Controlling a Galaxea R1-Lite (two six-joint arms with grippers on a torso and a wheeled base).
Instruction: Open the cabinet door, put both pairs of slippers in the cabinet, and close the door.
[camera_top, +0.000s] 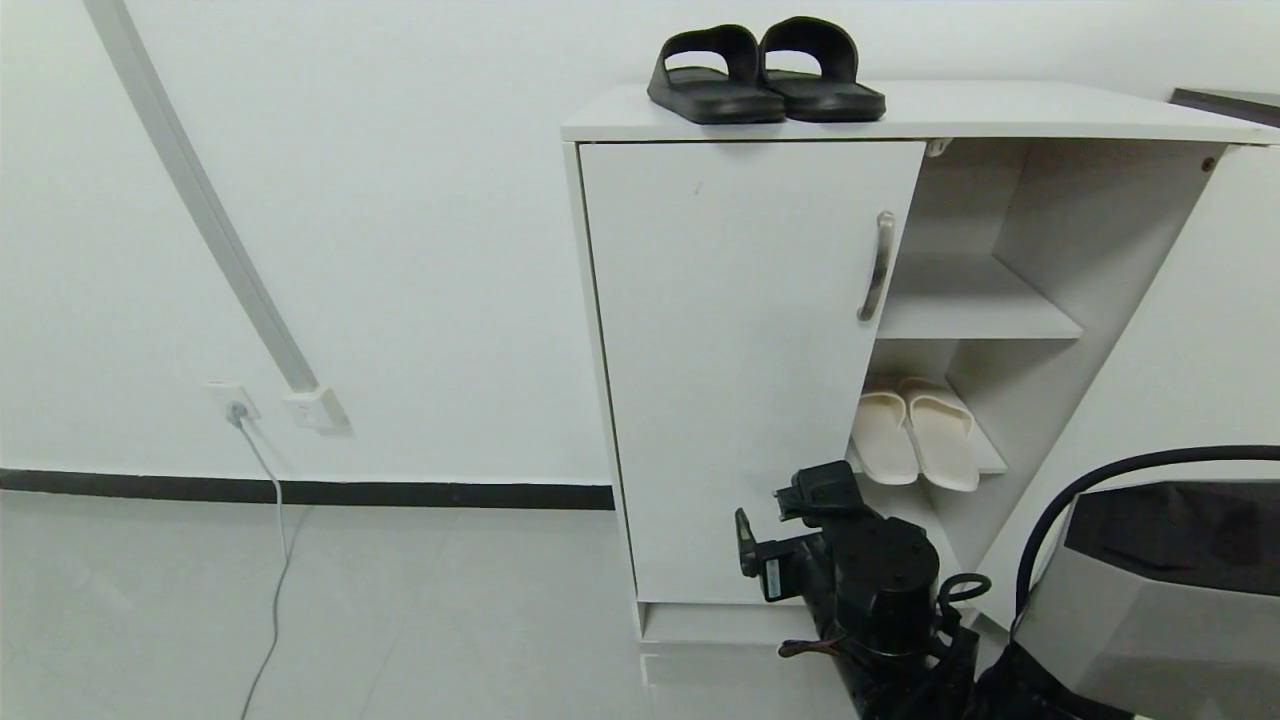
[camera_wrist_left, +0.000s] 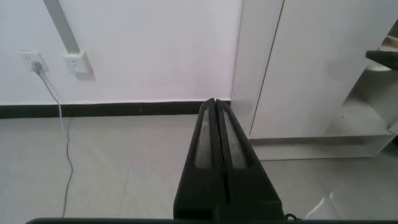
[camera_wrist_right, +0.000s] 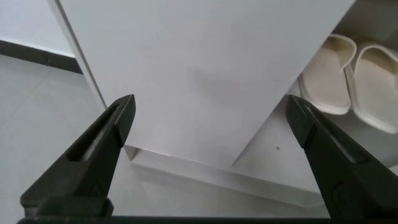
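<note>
Step in hand: by my reading the cream slippers (camera_top: 915, 435) are stowed and the black slippers (camera_top: 765, 75) are not yet, so fetching the black pair is your job now.
Black slippers, place: on top of the cabinet (camera_top: 1000, 105), at 12 o'clock above the closed door (camera_top: 740, 370).
Black slippers, look: matte slides with broad arched straps at the far end and footbeds toward you; the two sit side by side, touching.
Cream slippers, place: on the lower shelf, at 5 o'clock from the handle (camera_top: 880, 265), side by side.
Right end effector (camera_top: 780, 515): fingers apart with nothing between them, low at 6 o'clock of the closed door, near its bottom edge.
Left end effector (camera_wrist_left: 214, 109): fingers pressed together on nothing, low over the floor, off the cabinet's 9 o'clock side.
Doing it well: lift the right end effector toward 12 o'clock, staying clear of the handle. Come at the straps from the front and pinch where the two meet so the pair travels together.
Drop spot: the bare upper shelf (camera_top: 970, 300), at 5 o'clock from the black pair, looks free.
Watch: the open door (camera_top: 1180, 330) at 3 o'clock; leave it alone until both pairs are in.
</note>
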